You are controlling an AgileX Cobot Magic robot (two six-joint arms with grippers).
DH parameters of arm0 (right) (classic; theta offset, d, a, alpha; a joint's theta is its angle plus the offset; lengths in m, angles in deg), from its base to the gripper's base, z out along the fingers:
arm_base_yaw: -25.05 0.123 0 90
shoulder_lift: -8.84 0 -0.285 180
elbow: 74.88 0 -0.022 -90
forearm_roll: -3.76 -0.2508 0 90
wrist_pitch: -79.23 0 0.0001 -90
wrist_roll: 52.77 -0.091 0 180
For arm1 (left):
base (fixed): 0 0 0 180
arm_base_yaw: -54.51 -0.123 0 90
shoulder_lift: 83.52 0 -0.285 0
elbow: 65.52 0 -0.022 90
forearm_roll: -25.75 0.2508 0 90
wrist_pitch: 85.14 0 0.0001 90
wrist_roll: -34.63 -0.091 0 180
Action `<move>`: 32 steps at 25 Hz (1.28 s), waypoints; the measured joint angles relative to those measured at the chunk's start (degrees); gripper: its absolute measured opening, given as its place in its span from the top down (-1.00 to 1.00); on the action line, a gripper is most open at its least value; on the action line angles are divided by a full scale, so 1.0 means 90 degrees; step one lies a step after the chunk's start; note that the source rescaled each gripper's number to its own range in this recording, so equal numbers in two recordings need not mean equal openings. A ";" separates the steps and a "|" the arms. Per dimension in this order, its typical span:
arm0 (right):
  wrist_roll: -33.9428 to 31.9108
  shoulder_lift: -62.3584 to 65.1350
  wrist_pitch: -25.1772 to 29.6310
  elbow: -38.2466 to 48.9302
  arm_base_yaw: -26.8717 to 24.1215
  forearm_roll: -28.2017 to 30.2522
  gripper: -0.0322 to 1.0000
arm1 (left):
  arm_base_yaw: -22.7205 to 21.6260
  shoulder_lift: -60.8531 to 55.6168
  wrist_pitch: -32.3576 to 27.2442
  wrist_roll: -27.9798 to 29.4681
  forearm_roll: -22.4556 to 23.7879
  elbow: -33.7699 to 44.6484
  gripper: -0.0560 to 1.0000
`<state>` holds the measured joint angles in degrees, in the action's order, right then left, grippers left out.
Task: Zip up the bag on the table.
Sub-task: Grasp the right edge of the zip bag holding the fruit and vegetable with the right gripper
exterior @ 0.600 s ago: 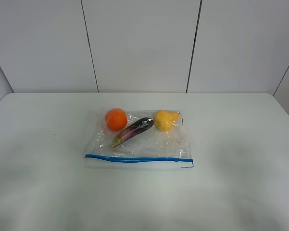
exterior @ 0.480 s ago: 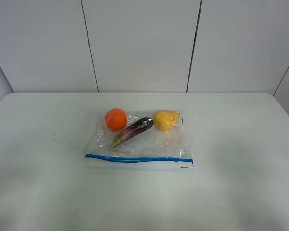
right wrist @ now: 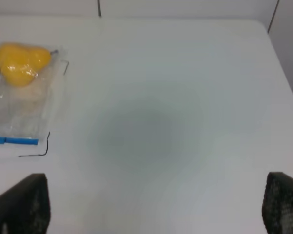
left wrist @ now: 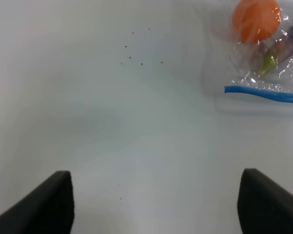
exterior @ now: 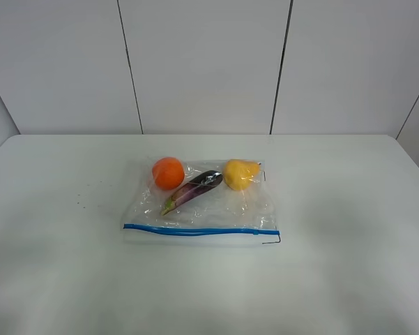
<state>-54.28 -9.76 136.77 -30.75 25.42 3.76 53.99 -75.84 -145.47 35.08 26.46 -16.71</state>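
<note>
The clear bag (exterior: 216, 209) lies flat in the middle of the white table (exterior: 348, 209). Its blue zipper strip (exterior: 195, 230) runs along the near edge. An orange (exterior: 168, 172), a purple eggplant (exterior: 194, 189) and a yellow fruit (exterior: 240, 174) show through it. Neither gripper shows in the high view. My left gripper (left wrist: 156, 204) is open and empty above bare table, left of the bag's orange corner (left wrist: 263, 73). My right gripper (right wrist: 156, 204) is open and empty, right of the bag's yellow-fruit corner (right wrist: 19, 102).
A small black bent-line mark (exterior: 272, 241) sits by the bag's near right corner; it also shows in the right wrist view (right wrist: 39, 151). Tiny dark specks (left wrist: 136, 53) dot the table left of the bag. White wall panels (exterior: 209, 63) stand behind the table.
</note>
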 joint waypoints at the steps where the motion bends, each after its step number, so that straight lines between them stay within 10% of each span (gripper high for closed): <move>1: 0.0011 -0.0345 -0.0109 -0.0181 0.0000 0.0000 -0.90 | 0.0000 0.0000 0.0000 0.0000 0.0000 0.0000 -0.76; 15: 0.0432 -0.6214 -0.0698 -0.3251 0.0000 -0.1242 -0.87 | 0.0000 0.0000 0.0000 0.0000 0.0000 0.0000 -0.76; 32: 0.3383 -1.0742 -0.0984 -0.3559 0.0000 -0.4784 -0.87 | 0.0000 0.0000 0.0000 0.0000 0.0000 0.0000 -0.76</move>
<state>-23.83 -106.44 127.91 -62.78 25.42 -39.29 53.99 -75.84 -145.47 35.08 26.46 -16.71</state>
